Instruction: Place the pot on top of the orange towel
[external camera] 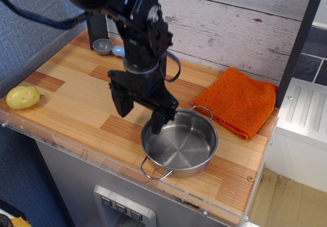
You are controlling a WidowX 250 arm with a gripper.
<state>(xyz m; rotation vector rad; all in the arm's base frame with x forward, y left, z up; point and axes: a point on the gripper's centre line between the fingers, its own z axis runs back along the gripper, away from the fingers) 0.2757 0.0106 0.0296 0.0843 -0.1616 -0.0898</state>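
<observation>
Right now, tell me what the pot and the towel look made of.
Pot: polished metal, probably stainless steel; its mirror-bright inside shows reflections, and it has thin wire handles.
Towel: soft knitted or woven cloth, matte orange; a nubby weave and folded edges show.

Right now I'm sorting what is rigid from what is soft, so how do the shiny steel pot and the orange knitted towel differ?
The shiny stainless-steel pot is round, smooth and reflective; the bright orange knitted towel is roughly square, matte and textured. The pot stands up with walls and wire loop handles; the towel lies flat and folded. The black robot hand straddles the pot's left rim, while the towel is untouched. Both rest on the wooden counter.
</observation>
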